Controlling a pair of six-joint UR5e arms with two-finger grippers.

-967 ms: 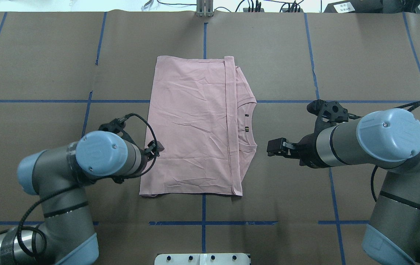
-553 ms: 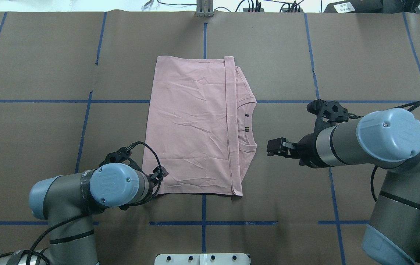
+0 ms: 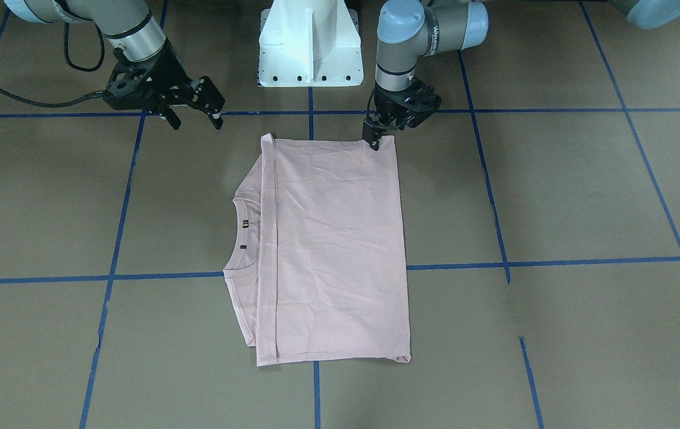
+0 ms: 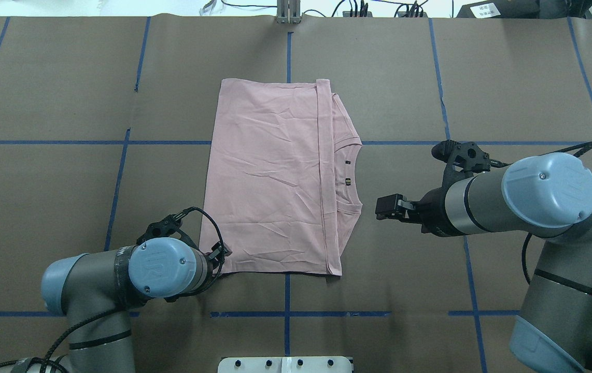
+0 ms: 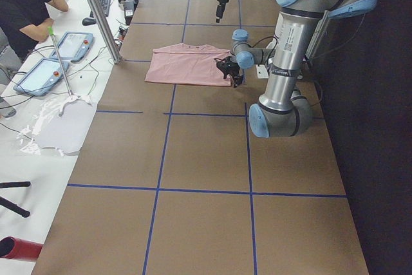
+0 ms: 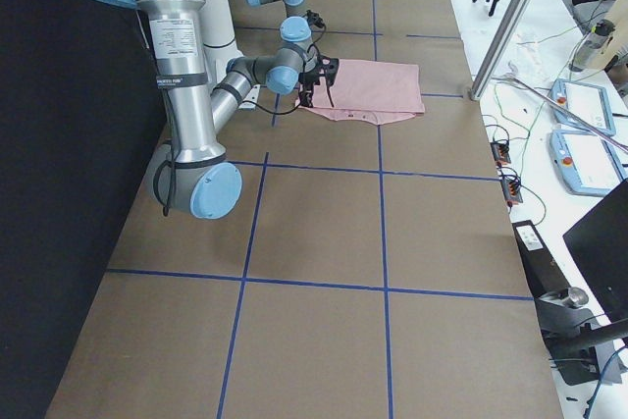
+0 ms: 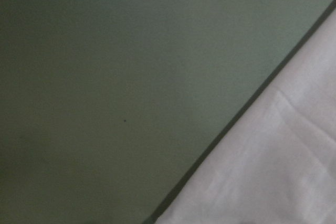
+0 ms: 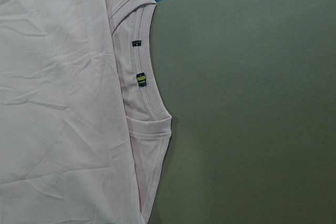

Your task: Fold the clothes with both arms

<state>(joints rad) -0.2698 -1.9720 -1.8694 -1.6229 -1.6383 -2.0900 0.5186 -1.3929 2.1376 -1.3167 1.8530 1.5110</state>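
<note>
At the left, the left gripper (image 4: 222, 254) is down at the near left corner of the T-shirt (image 4: 270, 176), its black tip touching the cloth where the near edge meets the table (image 4: 68, 103). Its fingers look apart, but no view shows plainly how far, or whether they have any cloth, so I cannot tell. The T-shirt lies flat in the middle of the table, plain side up, already folded into a broad rectangle, with the neck (image 4: 350, 181) pointing toward the right arm.

The step in hand looks like taking that corner. To do it well, one finger should slide under every layer, not just the top one. The pinch should sit a little in from the edge, so the cloth does not slip out when lifted. The lift should be slow and low to keep the fold from opening.

At the right, the right gripper (image 4: 383, 206) hovers just beside the neck, fingers spread, holding nothing.
</note>
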